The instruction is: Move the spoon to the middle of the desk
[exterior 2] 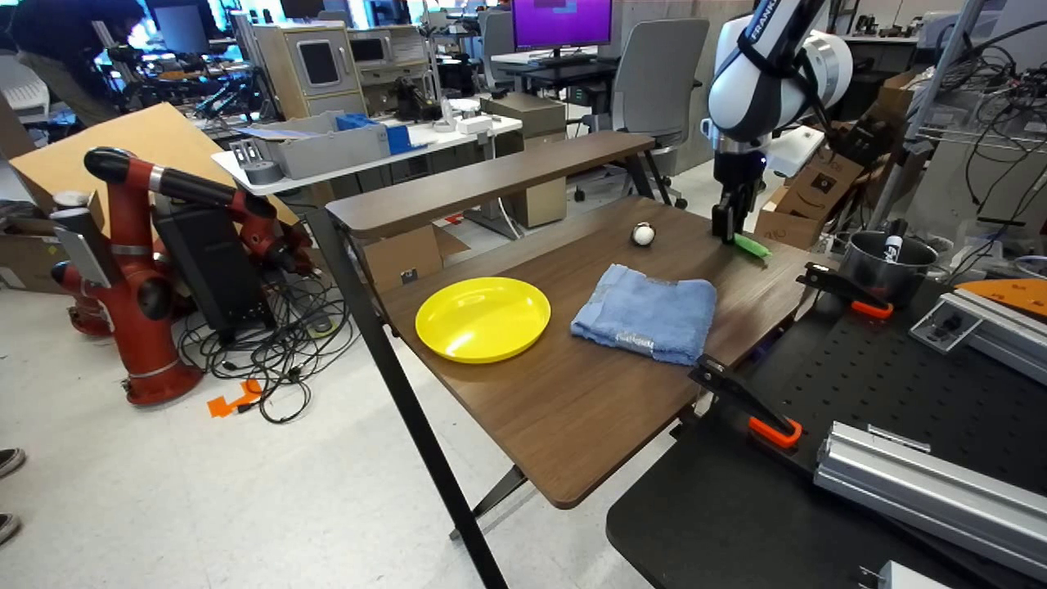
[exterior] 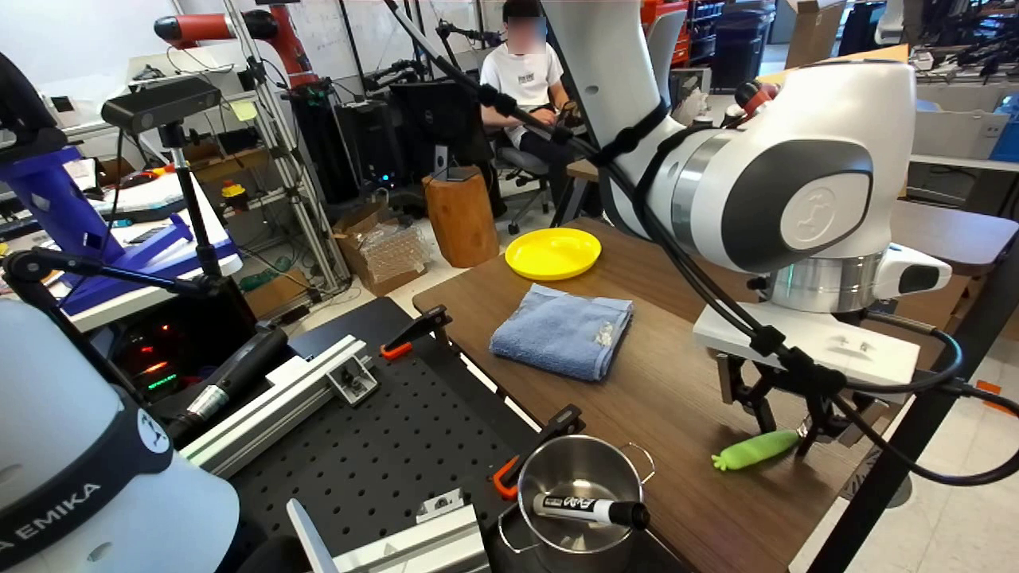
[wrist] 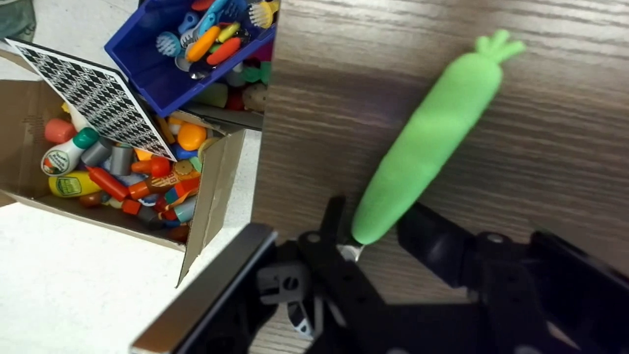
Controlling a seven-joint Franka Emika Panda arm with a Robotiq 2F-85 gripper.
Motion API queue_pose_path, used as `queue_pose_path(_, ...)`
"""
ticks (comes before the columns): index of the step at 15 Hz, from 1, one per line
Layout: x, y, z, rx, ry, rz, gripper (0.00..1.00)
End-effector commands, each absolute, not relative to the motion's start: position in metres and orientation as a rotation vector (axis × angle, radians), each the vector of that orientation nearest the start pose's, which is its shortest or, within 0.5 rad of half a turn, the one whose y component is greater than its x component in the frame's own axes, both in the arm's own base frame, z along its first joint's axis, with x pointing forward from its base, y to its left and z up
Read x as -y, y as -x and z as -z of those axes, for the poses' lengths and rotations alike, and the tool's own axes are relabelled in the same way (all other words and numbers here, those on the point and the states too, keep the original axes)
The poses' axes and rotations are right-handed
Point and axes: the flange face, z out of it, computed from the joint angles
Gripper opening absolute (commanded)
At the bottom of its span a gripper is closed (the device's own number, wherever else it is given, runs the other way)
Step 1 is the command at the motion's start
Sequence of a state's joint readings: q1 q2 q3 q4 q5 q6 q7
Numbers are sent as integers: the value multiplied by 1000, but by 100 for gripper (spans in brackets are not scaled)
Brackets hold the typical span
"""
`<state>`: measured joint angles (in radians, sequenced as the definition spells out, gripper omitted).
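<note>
Positioning appears complete: my gripper (wrist: 374, 219) straddles the spoon (wrist: 430, 140) near one end of the tabletop (exterior 2: 540, 409), but I cannot tell whether it is clamped. Transfer to the middle and release remain.

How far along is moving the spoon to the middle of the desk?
Done: the gripper is at the spoon. In progress: the grasp; fingers flank the handle, though grip is unclear. Remaining: the move, since the spoon is near one end of the desk, not the middle.
</note>
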<state>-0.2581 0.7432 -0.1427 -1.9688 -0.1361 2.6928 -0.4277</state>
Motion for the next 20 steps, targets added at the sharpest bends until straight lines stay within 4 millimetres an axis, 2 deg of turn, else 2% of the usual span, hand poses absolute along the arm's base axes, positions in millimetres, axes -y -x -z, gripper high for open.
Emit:
queue_pose_path(1,231,-553,-86,363,3250,-103,5)
queue_pose_path(2,231,-554,-86,363,3250,-102,1)
queue_pose_path(4,231,-554,-87,363,3248,-104,4)
queue_pose_path(7,231,-556,-91,346,3242,-100,2)
queue_pose_path(15,236,-565,-118,300,3201,-44,0)
queue_pose_path(19,236,-568,-125,292,3195,-29,0)
queue_pose_path(20,235,-568,-125,296,3198,-34,25)
